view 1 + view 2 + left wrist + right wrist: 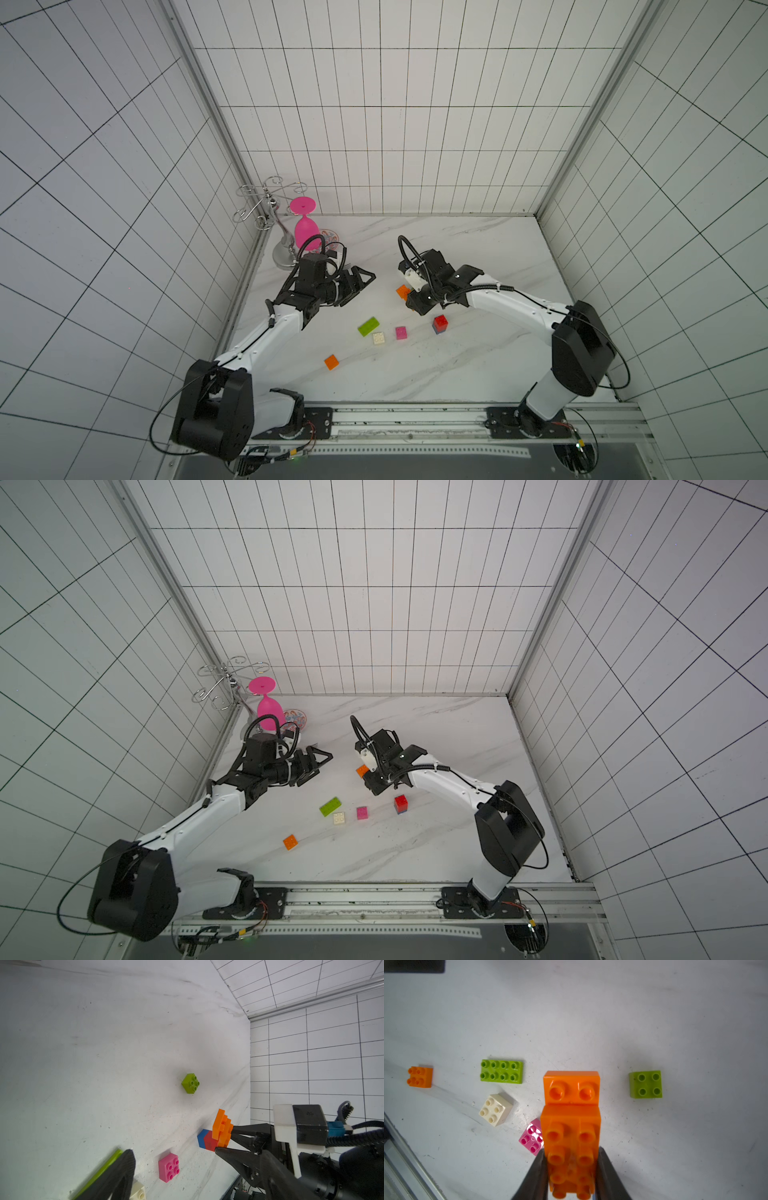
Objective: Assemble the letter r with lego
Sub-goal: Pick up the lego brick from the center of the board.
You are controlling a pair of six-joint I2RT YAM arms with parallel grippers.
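My right gripper (571, 1151) is shut on a stack of joined orange lego bricks (571, 1118), held above the table in both top views (402, 291) (362, 771). My left gripper (359, 286) stands open and empty to the left of that stack, apart from it. On the table lie a long lime brick (368, 326), a cream brick (378, 338), a pink brick (401, 332), a red brick on a blue one (439, 323) and a single orange brick (331, 361). A square lime brick (645, 1084) lies beyond the stack and is hidden in both top views.
A pink goblet (306, 230) hangs upside down on a wire rack (266, 203) in the back left corner, with a small patterned dish (328, 239) beside it. Tiled walls close in the left, back and right sides. The arm bases stand on a rail (415, 419) at the front.
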